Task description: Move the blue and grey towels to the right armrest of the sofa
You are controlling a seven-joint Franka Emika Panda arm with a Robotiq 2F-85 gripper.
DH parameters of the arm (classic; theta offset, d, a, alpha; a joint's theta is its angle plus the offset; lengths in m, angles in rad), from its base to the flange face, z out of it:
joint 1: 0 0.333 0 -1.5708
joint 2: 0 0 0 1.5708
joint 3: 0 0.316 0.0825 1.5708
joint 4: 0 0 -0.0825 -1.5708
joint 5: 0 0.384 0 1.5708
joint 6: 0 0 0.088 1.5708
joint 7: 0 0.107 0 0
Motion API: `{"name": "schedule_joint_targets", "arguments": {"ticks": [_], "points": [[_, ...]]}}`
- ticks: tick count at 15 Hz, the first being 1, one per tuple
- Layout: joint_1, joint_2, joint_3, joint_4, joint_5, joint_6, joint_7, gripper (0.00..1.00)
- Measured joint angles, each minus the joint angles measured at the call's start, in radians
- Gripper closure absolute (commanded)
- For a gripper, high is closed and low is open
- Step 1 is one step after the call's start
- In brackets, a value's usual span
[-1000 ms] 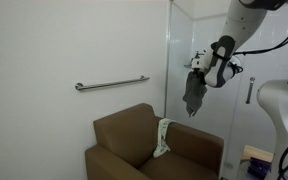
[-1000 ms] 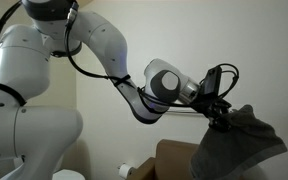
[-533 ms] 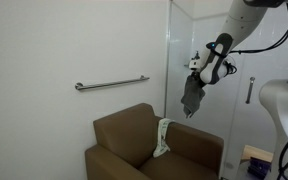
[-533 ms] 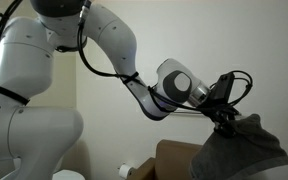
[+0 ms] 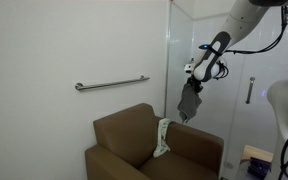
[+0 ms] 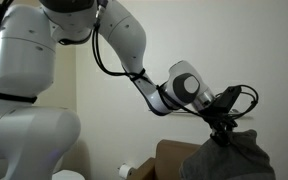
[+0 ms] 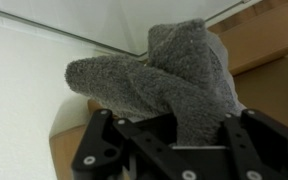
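Observation:
My gripper is shut on the grey towel, which hangs from it in the air above the brown sofa. In an exterior view the gripper holds the towel bunched just above the sofa. In the wrist view the grey towel fills the space between my fingers. A pale towel with a light blue-green edge lies draped over the sofa's armrest below the gripper.
A metal grab bar is fixed to the white wall behind the sofa. A glass partition with a handle stands behind my arm. A roll of paper sits low beside the sofa.
My gripper has moved down with the grey towel, closer to the sofa's armrest. The pale towel on the armrest has not moved.

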Motion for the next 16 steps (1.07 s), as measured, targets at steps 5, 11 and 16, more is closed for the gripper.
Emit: {"name": "schedule_joint_targets", "arguments": {"ticks": [5,11,16], "points": [[-0.273,0.071,0.303,0.051,0.285,-0.103,-0.078,0.97],[-0.642,0.281,0.582,0.266,0.649,-0.255,-0.266,0.98],[-0.962,0.505,0.793,0.561,0.658,-0.387,-0.313,0.97]]}}
